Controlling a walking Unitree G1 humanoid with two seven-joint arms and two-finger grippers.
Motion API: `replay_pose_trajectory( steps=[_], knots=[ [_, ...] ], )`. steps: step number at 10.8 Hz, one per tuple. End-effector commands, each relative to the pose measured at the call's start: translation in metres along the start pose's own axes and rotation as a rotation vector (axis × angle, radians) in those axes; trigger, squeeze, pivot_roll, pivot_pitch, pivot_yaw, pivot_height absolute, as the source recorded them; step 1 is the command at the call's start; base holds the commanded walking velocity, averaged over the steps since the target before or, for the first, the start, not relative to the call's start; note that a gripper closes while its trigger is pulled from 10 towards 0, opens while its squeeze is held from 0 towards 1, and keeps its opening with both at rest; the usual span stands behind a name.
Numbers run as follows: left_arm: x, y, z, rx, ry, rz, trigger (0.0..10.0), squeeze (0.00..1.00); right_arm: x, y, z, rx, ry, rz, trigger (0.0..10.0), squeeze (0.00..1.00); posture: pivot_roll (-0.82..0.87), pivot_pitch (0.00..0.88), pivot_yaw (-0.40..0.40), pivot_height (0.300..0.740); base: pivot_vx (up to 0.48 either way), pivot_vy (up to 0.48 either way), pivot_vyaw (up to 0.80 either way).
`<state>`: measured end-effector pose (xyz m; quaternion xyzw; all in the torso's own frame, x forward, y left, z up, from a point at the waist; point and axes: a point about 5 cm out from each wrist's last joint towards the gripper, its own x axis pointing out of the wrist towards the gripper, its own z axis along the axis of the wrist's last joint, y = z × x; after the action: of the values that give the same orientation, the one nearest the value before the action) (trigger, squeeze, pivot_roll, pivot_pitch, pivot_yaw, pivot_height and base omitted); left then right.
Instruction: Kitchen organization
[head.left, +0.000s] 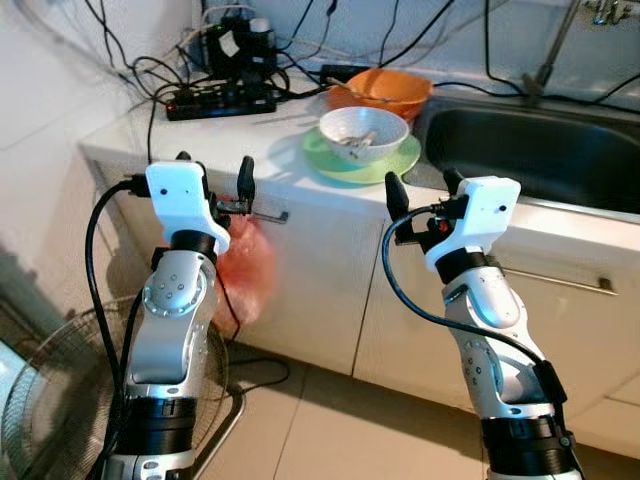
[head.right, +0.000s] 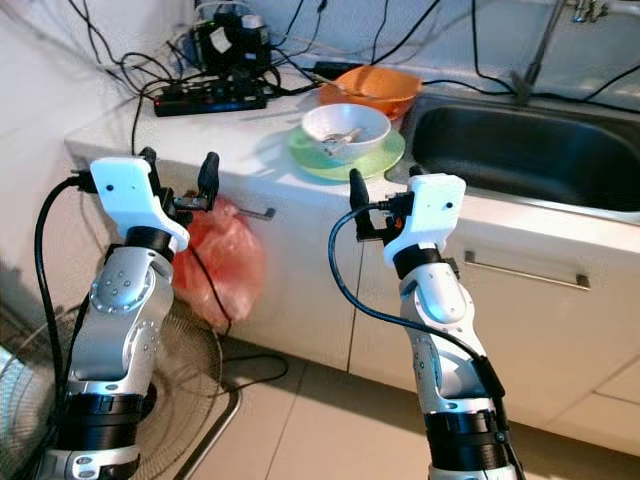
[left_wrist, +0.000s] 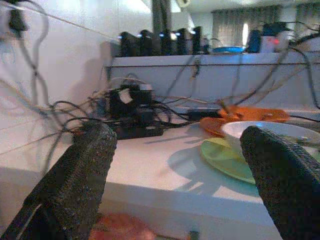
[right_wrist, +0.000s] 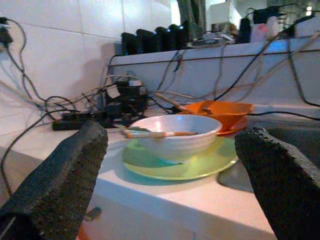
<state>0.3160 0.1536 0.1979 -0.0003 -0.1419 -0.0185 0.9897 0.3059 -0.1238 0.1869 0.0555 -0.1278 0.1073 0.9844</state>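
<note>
Both arms are raised in front of the cabinet with their fingers pointing at the countertop, which reads as a ready stance before a reach; the left gripper (head.left: 213, 172) hovers just short of the counter's near edge with its two black fingers spread apart and nothing between them; the right gripper (head.left: 424, 186) hangs further right, by the near left corner of the sink (head.left: 560, 150), its fingers likewise spread and empty.

The white bowl (head.left: 363, 133) sits on the green plate (head.left: 395, 163), stacked rather than put away, so I judge these to be the things to be tidied; they stand on the counter (head.left: 270, 140) just left of the sink, a little beyond the right gripper and almost square in its wrist view, which suggests that arm is lined up on them. The bowl is pale, round and fairly deep, with what looks like a utensil or chopsticks (right_wrist: 155, 133) lying across the inside; the plate under it is flat and wider than the bowl, its rim showing all round. Just beyond them, touching or nearly touching the plate, an orange bowl (head.left: 385, 90) rests on its own orange plate, also with something thin laid in it.

At the far left of the counter a black power strip (head.left: 222, 100) lies among tangled cables, well apart from the dishes; a red plastic bag (head.right: 215, 255) hangs from a cabinet handle below the left gripper, likely parked there as a rubbish bag; a fan (head.left: 60, 400) stands on the floor at the left.
</note>
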Motion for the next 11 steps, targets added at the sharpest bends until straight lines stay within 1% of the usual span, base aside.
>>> replay_pose_trajectory(
  steps=[1, 2, 6, 8, 9, 11],
  knots=[
    [0.000, -0.003, -0.001, 0.004, 0.010, -0.017, 10.0, 0.00, 0.001, -0.003, 0.004, -0.014, -0.008, -0.013, 10.0, 0.00, 0.04, 0.000, 0.022, 0.740, 0.000, 0.000, -0.80],
    [0.000, -0.003, -0.003, -0.011, 0.016, -0.011, 10.0, 0.00, 0.001, -0.003, 0.003, -0.012, -0.006, -0.013, 10.0, 0.00, 0.03, 0.000, 0.021, 0.740, 0.000, 0.000, -0.80],
    [-0.001, -0.002, -0.002, -0.011, -0.005, 0.012, 10.0, 0.00, 0.000, -0.003, 0.003, -0.014, -0.003, -0.008, 10.0, 0.00, 0.03, 0.000, 0.018, 0.740, 0.000, 0.000, -0.80],
    [-0.001, -0.001, 0.007, 0.005, -0.055, 0.002, 10.0, 0.00, 0.000, -0.002, 0.003, -0.012, -0.004, -0.007, 10.0, 0.00, 0.03, 0.000, 0.021, 0.740, 0.000, 0.000, -0.80],
    [0.000, -0.007, 0.016, 0.016, -0.102, -0.040, 10.0, 0.00, 0.001, -0.002, 0.006, -0.009, -0.018, -0.008, 10.0, 0.00, 0.03, 0.000, 0.023, 0.740, 0.000, 0.000, -0.80],
    [0.001, -0.010, 0.027, 0.038, -0.150, -0.066, 10.0, 0.00, 0.002, -0.001, 0.011, -0.017, -0.042, 0.000, 10.0, 0.00, 0.03, 0.000, 0.023, 0.740, 0.000, 0.000, 0.00]
  ],
)
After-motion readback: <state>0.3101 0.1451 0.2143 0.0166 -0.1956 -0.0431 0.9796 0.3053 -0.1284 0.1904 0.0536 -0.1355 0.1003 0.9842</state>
